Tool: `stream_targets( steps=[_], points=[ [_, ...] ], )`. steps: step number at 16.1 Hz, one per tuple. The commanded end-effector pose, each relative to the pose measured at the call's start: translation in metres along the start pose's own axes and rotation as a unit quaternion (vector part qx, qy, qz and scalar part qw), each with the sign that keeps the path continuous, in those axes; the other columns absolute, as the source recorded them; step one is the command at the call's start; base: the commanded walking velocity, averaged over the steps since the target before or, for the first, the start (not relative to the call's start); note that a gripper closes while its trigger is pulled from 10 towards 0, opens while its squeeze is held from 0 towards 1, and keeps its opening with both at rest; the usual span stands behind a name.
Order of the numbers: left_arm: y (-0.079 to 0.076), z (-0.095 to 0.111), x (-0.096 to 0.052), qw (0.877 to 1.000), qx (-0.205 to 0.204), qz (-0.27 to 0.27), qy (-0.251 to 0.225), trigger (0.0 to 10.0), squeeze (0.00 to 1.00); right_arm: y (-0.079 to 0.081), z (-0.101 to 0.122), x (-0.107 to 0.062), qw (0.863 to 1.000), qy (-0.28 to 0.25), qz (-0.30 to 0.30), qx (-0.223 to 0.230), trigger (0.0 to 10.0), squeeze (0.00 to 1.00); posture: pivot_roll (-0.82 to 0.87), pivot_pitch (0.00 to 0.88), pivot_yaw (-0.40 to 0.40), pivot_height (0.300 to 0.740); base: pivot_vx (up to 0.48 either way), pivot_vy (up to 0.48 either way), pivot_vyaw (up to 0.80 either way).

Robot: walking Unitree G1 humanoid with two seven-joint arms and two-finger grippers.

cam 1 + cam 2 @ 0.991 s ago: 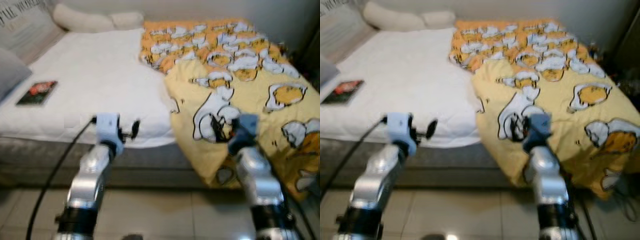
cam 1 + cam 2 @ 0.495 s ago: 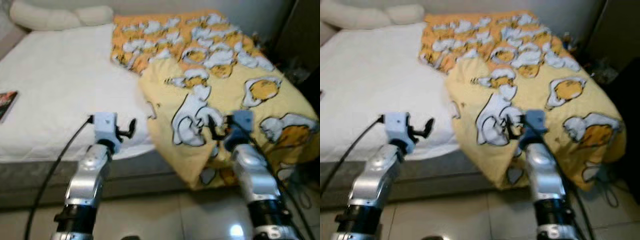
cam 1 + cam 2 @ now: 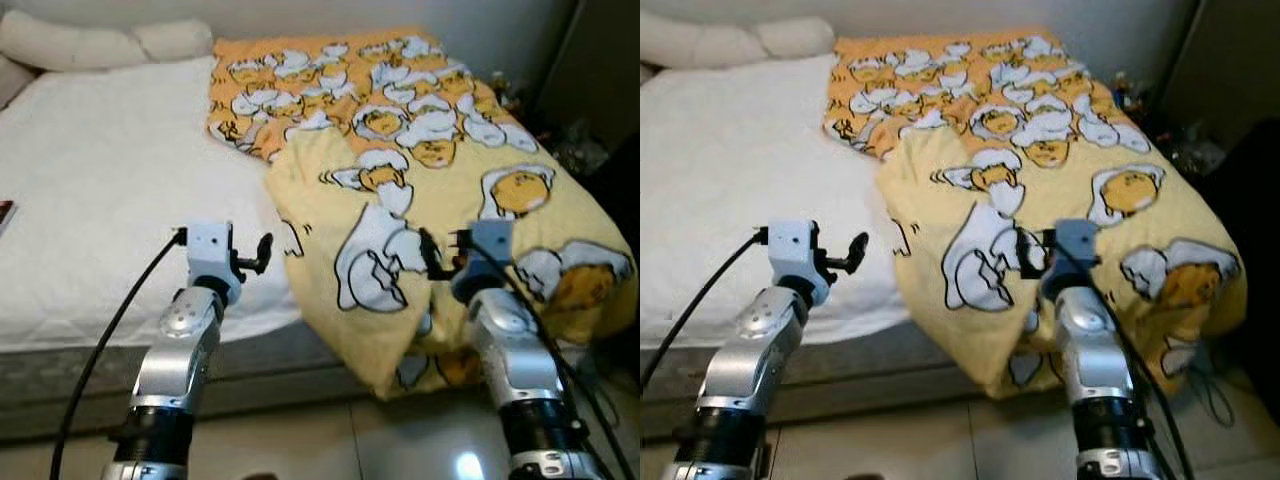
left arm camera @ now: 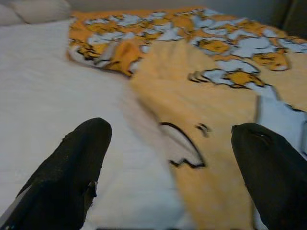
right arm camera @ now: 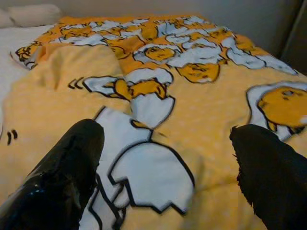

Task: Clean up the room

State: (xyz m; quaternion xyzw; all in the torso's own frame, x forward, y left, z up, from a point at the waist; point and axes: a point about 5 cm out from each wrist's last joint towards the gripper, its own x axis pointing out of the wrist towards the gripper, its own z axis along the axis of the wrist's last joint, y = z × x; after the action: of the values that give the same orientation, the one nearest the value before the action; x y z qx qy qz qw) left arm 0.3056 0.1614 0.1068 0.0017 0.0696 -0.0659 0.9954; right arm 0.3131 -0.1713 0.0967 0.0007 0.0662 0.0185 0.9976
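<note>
- The yellow blanket is seen bunched over the right half of the bed, its folded corner hanging off the front edge toward the floor.
- The right gripper is held just before that hanging fold, fingers apart, nothing held.
- The left gripper is held over the white sheet beside the blanket's edge, fingers likewise apart.
- Judgement: the blanket's edge should be pinched deep, at two well-separated points, so it can be spread flat.
- Pillows lie at the head.

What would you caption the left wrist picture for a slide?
Open left gripper held over the white bed sheet, facing the edge of a yellow cartoon-print blanket.
</note>
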Motion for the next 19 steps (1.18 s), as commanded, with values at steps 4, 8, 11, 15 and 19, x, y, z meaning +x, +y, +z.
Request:
stream_targets(
  steps=[4, 8, 11, 15, 19],
  points=[
    [0.014, -0.005, -0.003, 1.0, -0.001, 0.017, 0.007, 10.0, 0.0, 0.013, 0.003, 0.002, 0.999, -0.01, 0.019, -0.029, 10.0, 0.0, 0.05, 0.0, 0.045, 0.74, 0.398, 0.0, 0.0],
    [0.015, -0.015, -0.006, 1.0, 0.012, 0.007, 0.025, 10.0, 0.0, 0.015, 0.001, 0.001, 0.999, -0.005, 0.03, -0.031, 10.0, 0.0, 0.05, 0.0, 0.043, 0.74, 0.401, 0.0, 0.0],
    [0.014, -0.015, -0.006, 1.0, 0.014, 0.003, 0.025, 10.0, 0.0, 0.015, 0.0, 0.001, 0.999, -0.004, 0.033, -0.029, 10.0, 0.0, 0.05, 0.0, 0.043, 0.74, 0.398, 0.0, 0.0],
    [0.012, -0.015, -0.006, 1.0, 0.014, -0.003, 0.024, 10.0, 0.0, 0.021, -0.002, 0.0, 0.997, 0.003, 0.06, -0.04, 10.0, 0.0, 0.05, 0.0, 0.041, 0.74, 0.4, 0.0, 0.2],
    [0.011, -0.015, -0.006, 1.0, 0.017, -0.008, 0.025, 10.0, 0.0, 0.021, -0.005, -0.001, 0.998, 0.009, 0.058, -0.02, 10.0, 0.0, 0.05, 0.0, 0.041, 0.74, 0.385, 0.0, 0.4]
  ],
)
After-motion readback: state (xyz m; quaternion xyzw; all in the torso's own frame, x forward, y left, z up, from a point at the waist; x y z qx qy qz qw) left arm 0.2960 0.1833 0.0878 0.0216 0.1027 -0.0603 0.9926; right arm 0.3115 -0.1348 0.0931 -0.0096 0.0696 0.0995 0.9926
